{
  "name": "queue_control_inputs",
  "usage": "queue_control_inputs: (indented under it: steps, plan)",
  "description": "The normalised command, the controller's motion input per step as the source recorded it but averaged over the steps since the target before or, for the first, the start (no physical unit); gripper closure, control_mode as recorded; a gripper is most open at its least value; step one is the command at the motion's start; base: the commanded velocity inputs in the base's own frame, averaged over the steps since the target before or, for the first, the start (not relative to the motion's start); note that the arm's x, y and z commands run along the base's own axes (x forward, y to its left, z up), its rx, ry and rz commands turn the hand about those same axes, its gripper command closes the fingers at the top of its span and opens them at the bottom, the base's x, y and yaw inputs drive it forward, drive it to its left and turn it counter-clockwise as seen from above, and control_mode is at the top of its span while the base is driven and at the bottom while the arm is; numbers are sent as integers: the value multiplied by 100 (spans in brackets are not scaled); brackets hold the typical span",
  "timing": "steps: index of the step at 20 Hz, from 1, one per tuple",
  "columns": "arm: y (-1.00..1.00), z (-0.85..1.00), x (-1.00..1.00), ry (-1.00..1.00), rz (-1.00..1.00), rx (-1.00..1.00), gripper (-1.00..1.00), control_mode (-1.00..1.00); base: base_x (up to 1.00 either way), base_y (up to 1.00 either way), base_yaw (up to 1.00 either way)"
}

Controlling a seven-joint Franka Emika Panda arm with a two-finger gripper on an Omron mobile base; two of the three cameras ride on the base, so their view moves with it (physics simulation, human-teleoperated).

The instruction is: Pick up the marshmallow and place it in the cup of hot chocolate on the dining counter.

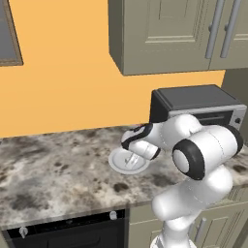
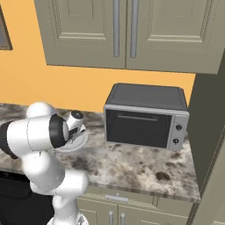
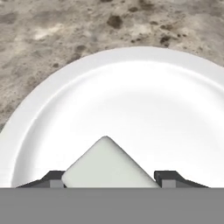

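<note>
While the gripper (image 3: pixel 107 181) is straddling the marshmallow (image 3: pixel 105 166) over the plate (image 3: pixel 144 70), whether it is grasping yet I cannot tell. Fingers are needing to be squeezing gently, then lifting straight up.

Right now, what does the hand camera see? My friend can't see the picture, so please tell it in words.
A small white marshmallow sits on a round white plate, right between the gripper's two dark fingertips, one on each side. Speckled grey-brown stone counter shows beyond the plate's rim.
</note>
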Motion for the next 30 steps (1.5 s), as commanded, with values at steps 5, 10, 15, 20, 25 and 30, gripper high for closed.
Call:
queue_control_inputs:
  steps: [5, 10, 15, 20, 25, 30]
  plan:
    - [1, 29, -62, 1, -4, 0, 100, -100, 0, 0, 0]
    - [0, 82, -23, 1, -10, 0, 100, -100, 0, 0, 0]
    - [0, 88, -30, 2, -13, 0, 100, -100, 0, 0, 0]
    - [0, 67, -47, 5, -20, 0, 100, -100, 0, 0, 0]
    - [0, 61, -47, 4, -27, 0, 100, -100, 0, 0, 0]
    - [0, 63, -44, 2, -33, 0, 100, -100, 0, 0, 0]
